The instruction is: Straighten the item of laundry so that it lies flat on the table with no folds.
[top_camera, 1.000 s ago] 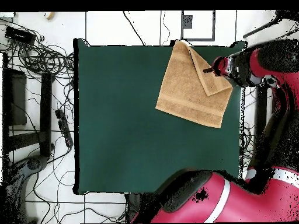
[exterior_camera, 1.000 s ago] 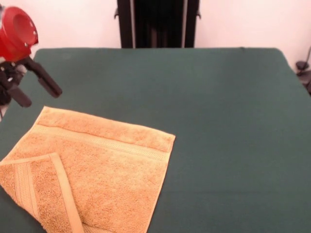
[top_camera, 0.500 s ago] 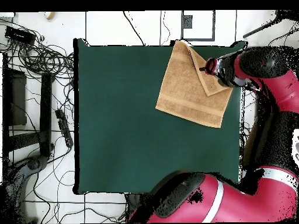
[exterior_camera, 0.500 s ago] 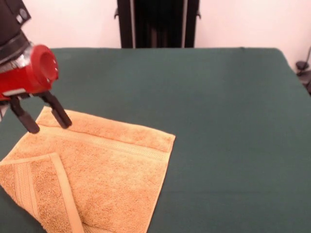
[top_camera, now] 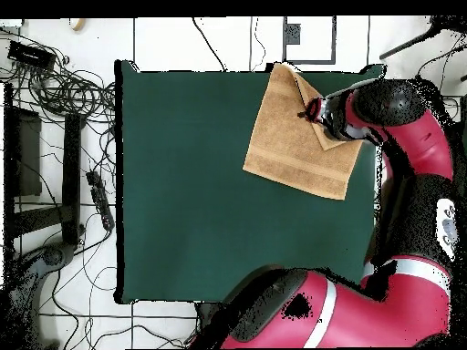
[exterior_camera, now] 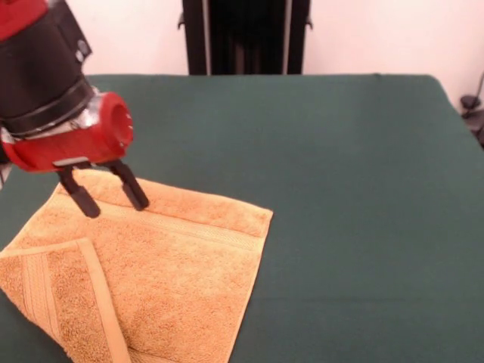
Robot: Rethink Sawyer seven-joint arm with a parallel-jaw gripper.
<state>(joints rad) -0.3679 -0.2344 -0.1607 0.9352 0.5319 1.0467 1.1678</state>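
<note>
The item of laundry is a golden-orange towel at the near left of the green table, with one corner folded over onto its top. In the overhead view the towel lies at the table's top right, the folded flap on its right side. My gripper hangs open well above the towel, its two black fingers apart with nothing between them. From overhead the gripper sits over the folded flap.
The towel's near edge runs past the bottom of the front view and reaches the table's edge. A black stand rises behind the far table edge. Cables and a dark rack crowd the floor left of the table in the overhead view.
The gripper has travelled further in over the towel, moving right and lower, and stays open. The towel has not moved.
</note>
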